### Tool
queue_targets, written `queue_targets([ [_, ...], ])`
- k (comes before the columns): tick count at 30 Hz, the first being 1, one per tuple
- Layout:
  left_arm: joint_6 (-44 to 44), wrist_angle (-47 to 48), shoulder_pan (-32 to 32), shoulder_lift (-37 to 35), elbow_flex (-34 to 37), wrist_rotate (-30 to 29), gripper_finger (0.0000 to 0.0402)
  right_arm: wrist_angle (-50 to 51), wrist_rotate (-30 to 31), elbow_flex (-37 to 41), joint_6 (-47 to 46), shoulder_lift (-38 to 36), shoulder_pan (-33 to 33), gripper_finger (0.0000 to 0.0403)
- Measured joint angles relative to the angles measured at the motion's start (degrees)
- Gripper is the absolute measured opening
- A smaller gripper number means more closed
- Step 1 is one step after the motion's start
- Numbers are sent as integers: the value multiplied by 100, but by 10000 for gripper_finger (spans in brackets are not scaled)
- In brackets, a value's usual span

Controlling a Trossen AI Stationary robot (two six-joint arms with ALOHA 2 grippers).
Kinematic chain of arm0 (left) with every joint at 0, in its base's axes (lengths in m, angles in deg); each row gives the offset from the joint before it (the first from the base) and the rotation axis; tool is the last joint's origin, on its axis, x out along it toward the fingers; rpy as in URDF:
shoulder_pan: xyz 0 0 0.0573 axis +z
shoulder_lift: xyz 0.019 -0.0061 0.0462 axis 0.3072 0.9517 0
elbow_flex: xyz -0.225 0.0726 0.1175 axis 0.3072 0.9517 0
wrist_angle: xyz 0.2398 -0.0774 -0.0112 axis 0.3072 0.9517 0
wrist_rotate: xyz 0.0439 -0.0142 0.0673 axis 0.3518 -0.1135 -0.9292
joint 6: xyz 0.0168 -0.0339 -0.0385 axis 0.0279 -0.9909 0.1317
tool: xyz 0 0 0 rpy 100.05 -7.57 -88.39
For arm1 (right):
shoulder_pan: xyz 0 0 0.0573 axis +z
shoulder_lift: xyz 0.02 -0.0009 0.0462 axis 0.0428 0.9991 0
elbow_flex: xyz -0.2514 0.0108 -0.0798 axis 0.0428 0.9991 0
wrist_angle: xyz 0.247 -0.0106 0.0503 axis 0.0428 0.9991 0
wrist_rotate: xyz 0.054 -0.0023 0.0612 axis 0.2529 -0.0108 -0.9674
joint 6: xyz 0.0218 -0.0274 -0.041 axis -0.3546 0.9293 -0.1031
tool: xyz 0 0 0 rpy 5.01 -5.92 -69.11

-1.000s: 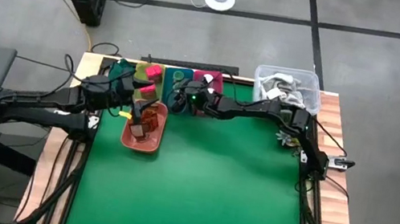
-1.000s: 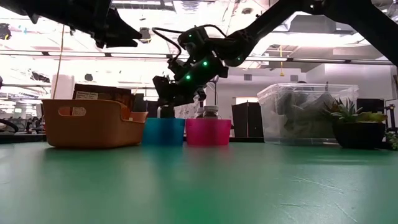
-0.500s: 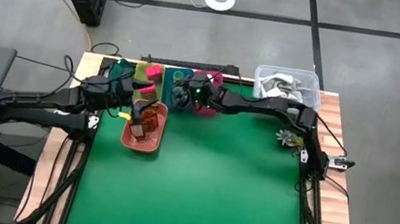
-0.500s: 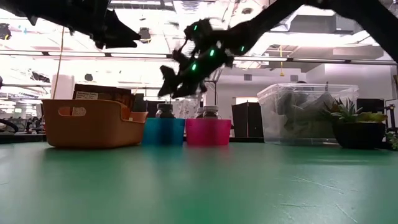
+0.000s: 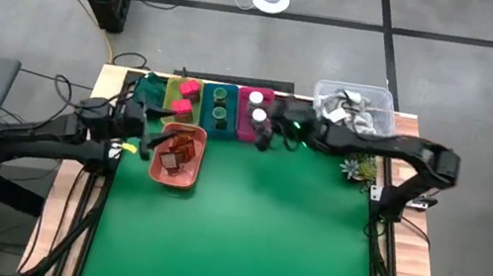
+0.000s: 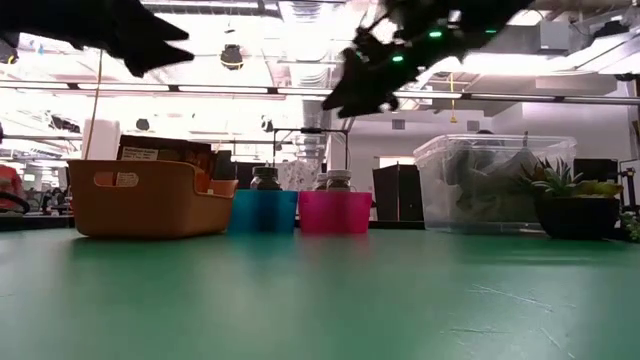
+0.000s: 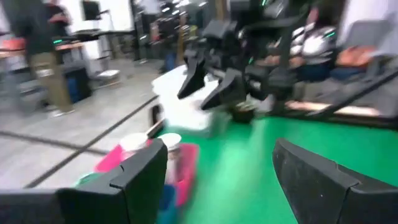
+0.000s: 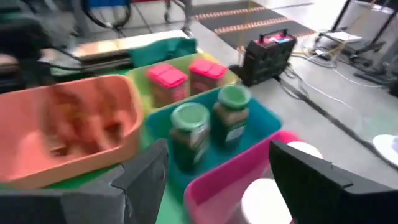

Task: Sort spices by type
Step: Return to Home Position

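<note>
The high view shows three trays in a row at the table's far side. The yellow tray [image 5: 183,97] holds pink-lidded jars [image 8: 168,84]. The teal tray [image 5: 219,110] holds two green-lidded jars [image 8: 189,124], upright on their bases. The magenta tray [image 5: 252,117] holds white-capped jars [image 8: 305,149]. The salmon tray [image 5: 178,157] holds brown packets [image 5: 182,150]. My right gripper [image 5: 265,133] hangs open, high beside the magenta tray's right side. My left gripper [image 5: 141,136] is open, left of the salmon tray.
A clear plastic tub [image 5: 354,106] sits at the far right corner, with a small potted plant [image 5: 357,167] next to it. The green mat [image 5: 240,237] stretches toward the near edge. People and desks show in the room beyond.
My right gripper has risen from the teal tray and drawn back toward the table's right, past the magenta tray. A green-lidded jar stays standing in the teal tray. My left gripper has pulled back from over the salmon tray toward the table's left edge.
</note>
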Motion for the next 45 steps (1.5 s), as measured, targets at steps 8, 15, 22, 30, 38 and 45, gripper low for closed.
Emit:
queue_targets([
  [8,-650,-10,-770,-696,767,-74,270,-1394,278,2210,-340,-1828,701,303],
  [15,-573,12,-1539,-1516,1355,-940,245,-1463,1341,3416,-347,-3795,1380,302],
  [22,-360,171,-1826,-2070,1707,-1030,227,-1503,896,4669,-61,-5572,1681,302],
  [30,-295,120,-1830,-2066,1944,-524,208,-1742,-295,5707,-878,-6753,1350,301],
  [38,97,222,-1920,-2061,1956,387,191,-1667,-1026,6086,-1069,-7721,1534,301],
  [45,209,430,-2092,-2062,1950,395,181,-1445,-1026,6091,-1196,-8168,1999,301],
])
